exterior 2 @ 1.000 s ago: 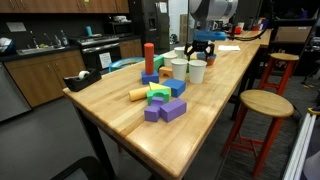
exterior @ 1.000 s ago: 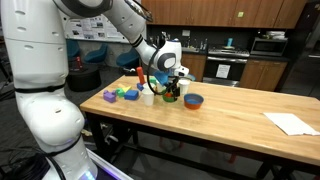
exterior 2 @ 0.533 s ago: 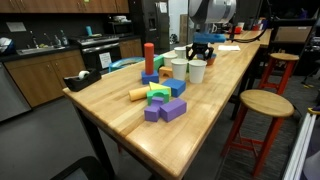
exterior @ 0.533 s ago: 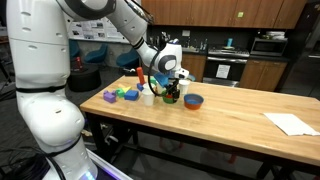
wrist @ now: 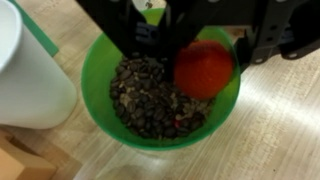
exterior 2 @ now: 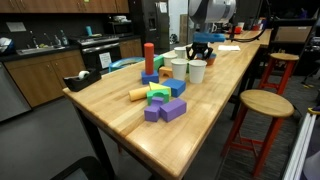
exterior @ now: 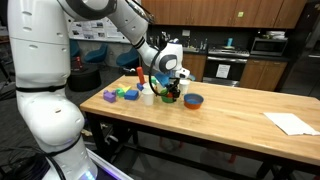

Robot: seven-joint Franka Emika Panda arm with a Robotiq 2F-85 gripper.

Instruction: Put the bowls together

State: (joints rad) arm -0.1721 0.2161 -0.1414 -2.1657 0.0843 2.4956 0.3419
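In the wrist view a green bowl (wrist: 98,88) sits on the wooden table, partly filled with dark beans (wrist: 148,98). My gripper (wrist: 208,52) comes in from the top. It is shut on the orange ball (wrist: 204,70) and holds it inside the green bowl, at its right side. In an exterior view the gripper (exterior: 172,87) hangs over the green bowl (exterior: 172,98), and the blue bowl (exterior: 193,100) stands apart just beside them. The gripper (exterior 2: 203,45) shows behind the white cups, which hide the green bowl there.
Two white cups (exterior: 148,97) (exterior 2: 197,71) stand close to the green bowl; one fills the wrist view's left edge (wrist: 25,70). Toy blocks (exterior 2: 160,100) and a red cylinder (exterior 2: 149,58) lie further along the table. White paper (exterior: 291,123) lies near the far end.
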